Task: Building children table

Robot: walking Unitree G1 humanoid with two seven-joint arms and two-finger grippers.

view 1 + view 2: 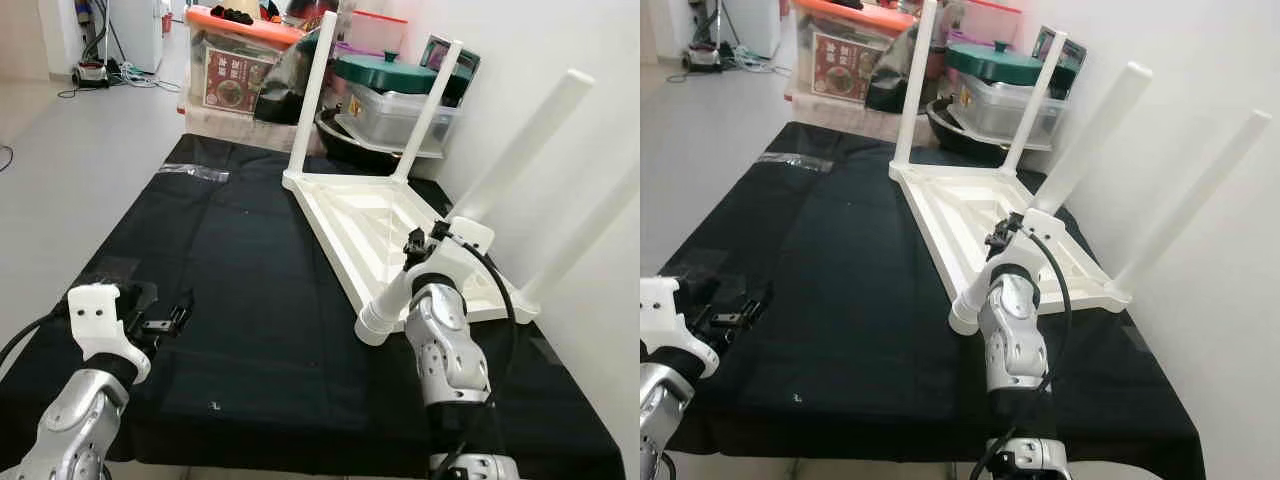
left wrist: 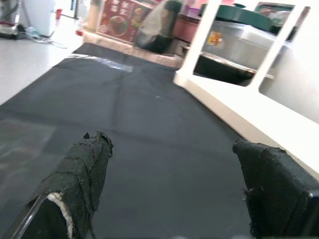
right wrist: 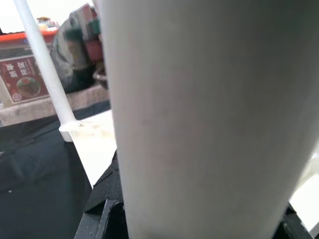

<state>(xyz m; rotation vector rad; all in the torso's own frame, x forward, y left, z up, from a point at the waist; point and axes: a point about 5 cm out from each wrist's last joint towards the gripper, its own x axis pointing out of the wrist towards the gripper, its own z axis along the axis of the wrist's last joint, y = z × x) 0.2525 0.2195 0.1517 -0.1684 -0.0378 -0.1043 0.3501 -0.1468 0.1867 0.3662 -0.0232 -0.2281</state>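
A white children's table (image 1: 365, 225) lies upside down on a black cloth (image 1: 230, 260). Two legs (image 1: 312, 90) stand up at its far side, and a third (image 1: 590, 235) rises at the near right corner by the wall. My right gripper (image 1: 420, 248) is shut on a fourth white leg (image 1: 525, 145), held tilted. That leg's lower end (image 1: 373, 323) is at the table's near left corner; whether it touches is unclear. In the right wrist view the leg (image 3: 199, 124) lies across the black pads (image 3: 102, 204). Low at the cloth's near left, my left gripper (image 1: 170, 318) is open and holds nothing.
Behind the cloth stand a clear box with an orange lid (image 1: 240, 60) and a green-lidded container (image 1: 400, 75). A white wall (image 1: 600, 60) runs close along the right. Bare floor with cables (image 1: 110, 75) lies to the left. A strip of clear plastic (image 1: 195, 172) lies on the cloth's far left.
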